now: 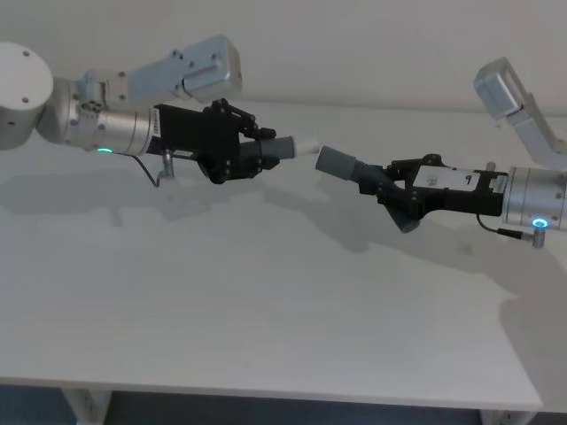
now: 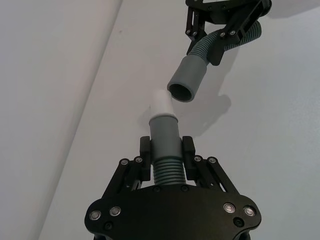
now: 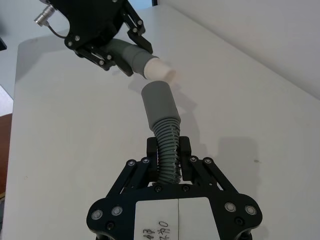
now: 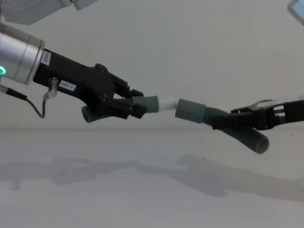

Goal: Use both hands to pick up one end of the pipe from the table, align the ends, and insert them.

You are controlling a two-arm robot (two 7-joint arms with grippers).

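Both pipe pieces are held in the air above the white table (image 1: 266, 310). My left gripper (image 1: 257, 155) is shut on the smooth grey cuff of the left pipe piece (image 1: 279, 146), whose white tip (image 1: 306, 143) points right. My right gripper (image 1: 381, 181) is shut on the right pipe piece (image 1: 341, 164), its open grey socket facing left. The white tip (image 4: 167, 103) and the socket (image 4: 190, 110) nearly meet, with a small gap between them. In the left wrist view the socket (image 2: 187, 77) sits slightly off to one side of the tip (image 2: 161, 102). The right piece's free end (image 4: 254, 140) hangs below the gripper.
A pale wall (image 1: 354, 44) rises behind the table's far edge. The table's front edge (image 1: 266, 394) runs along the bottom of the head view. Shadows of both arms lie on the surface.
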